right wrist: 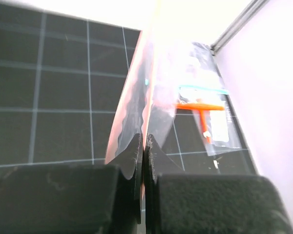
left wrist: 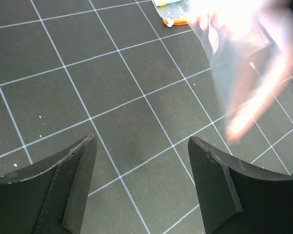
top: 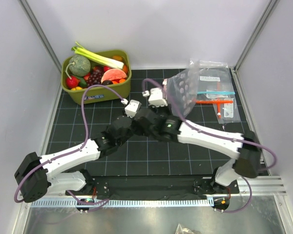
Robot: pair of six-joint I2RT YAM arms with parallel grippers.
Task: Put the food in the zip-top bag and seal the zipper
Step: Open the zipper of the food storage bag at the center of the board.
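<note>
Left wrist: left gripper (left wrist: 141, 146) stood wide, with nothing between the pads, over the bare black gridded mat (left wrist: 112, 73). The soft, crinkly transparent zip-top bag (left wrist: 244, 58) hung blurred at upper right, apart from those pads.

Right wrist: right gripper (right wrist: 144, 144) was pinched fully together on the bag's edge, right by the thin pinkish press-seal zipper (right wrist: 131, 95). The film ran up and away from the jaws, off the mat. Flat clear bags with blue and orange strips (right wrist: 207, 105) lay beyond, near the right wall.

Top: we saw the bag lifted right of mat centre, held by the right arm alone. The food, small colourful plastic toy fruits and vegetables (top: 100, 72), sat in the olive-green plastic bin (top: 105, 93) at back left, well apart from the bag. We could spot none inside the bag.

Handling, our read: the bag is light, limp and slippery, and on one pinch the mouth collapses. We'd take the opposite lip beside the zipper with the left to spread it. The toys look light, rigid and smooth, and the round ones may roll. We'd grip the long or flat pieces across their narrow side.
</note>
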